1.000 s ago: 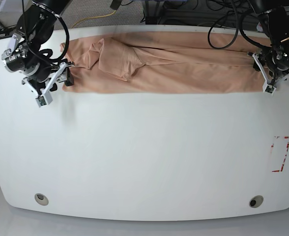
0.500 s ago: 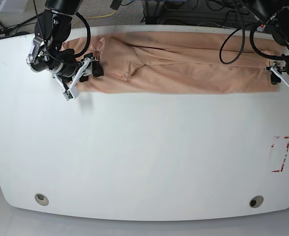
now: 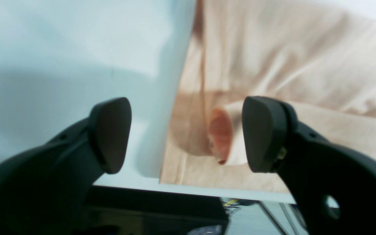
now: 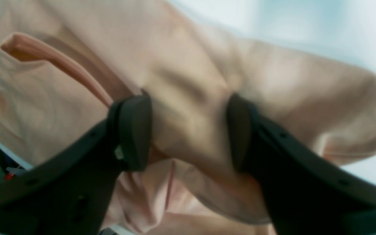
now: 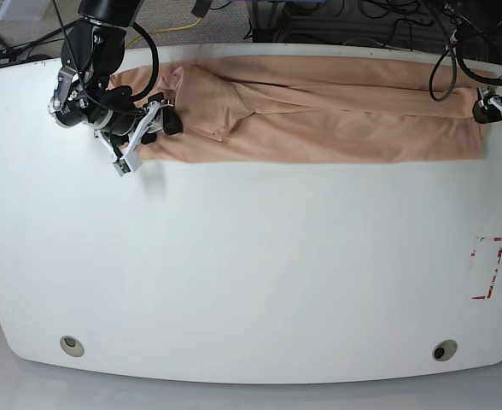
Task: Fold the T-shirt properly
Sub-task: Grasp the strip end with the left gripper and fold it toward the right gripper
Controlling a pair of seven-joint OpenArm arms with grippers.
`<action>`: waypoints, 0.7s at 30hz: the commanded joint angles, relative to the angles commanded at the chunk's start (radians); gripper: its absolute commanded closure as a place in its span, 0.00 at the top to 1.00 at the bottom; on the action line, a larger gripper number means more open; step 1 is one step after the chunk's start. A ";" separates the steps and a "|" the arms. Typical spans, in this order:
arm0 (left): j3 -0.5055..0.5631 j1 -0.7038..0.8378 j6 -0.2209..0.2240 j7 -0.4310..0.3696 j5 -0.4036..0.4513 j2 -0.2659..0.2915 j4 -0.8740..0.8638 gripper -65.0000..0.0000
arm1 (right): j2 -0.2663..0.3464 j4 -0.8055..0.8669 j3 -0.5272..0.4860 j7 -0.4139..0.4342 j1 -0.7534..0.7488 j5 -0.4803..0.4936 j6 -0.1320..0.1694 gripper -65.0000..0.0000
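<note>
Fingers first, nearest in each wrist view. My left gripper (image 3: 189, 135) stands wide, one finger above the white table (image 3: 60, 65), the other over the T-shirt (image 3: 256, 58); nothing between them but bare table and cloth below. My right gripper (image 4: 186, 133) stands apart too, narrower than the left, with bunched cloth between its fingers. One fingertip sinks into blurred fabric; whether it presses or only touches, I cannot tell. The lower parts of both grippers run out of their wrist frames.

In the base view my left arm (image 5: 490, 77) is cut off by the right border, and my right arm (image 5: 97, 81) hides part of the shirt's left end. Collar and sleeves can't be made out, so I cannot tell which way the neck points.

Shirt lies as a long, folded band, its long axis running left to right, alongside the table's upper edge in the base view. A loose, rumpled flap sits toward my right gripper's end; the other end looks flatter. Past that edge: dark cables (image 5: 396, 13) and a yellow cable (image 5: 167, 31).
</note>
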 joint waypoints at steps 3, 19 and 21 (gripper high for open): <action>0.037 0.000 0.000 -0.017 0.002 -0.025 -0.051 0.76 | 0.000 0.000 0.000 0.000 0.000 -0.003 0.000 0.53; 0.152 0.037 0.000 -0.046 -0.006 -0.029 -0.143 0.48 | -0.005 0.000 0.006 0.000 0.000 -0.002 0.000 0.53; 0.184 0.040 0.000 -0.041 -0.006 -0.031 -0.144 0.32 | -0.005 0.000 0.006 0.002 0.000 -0.003 0.000 0.53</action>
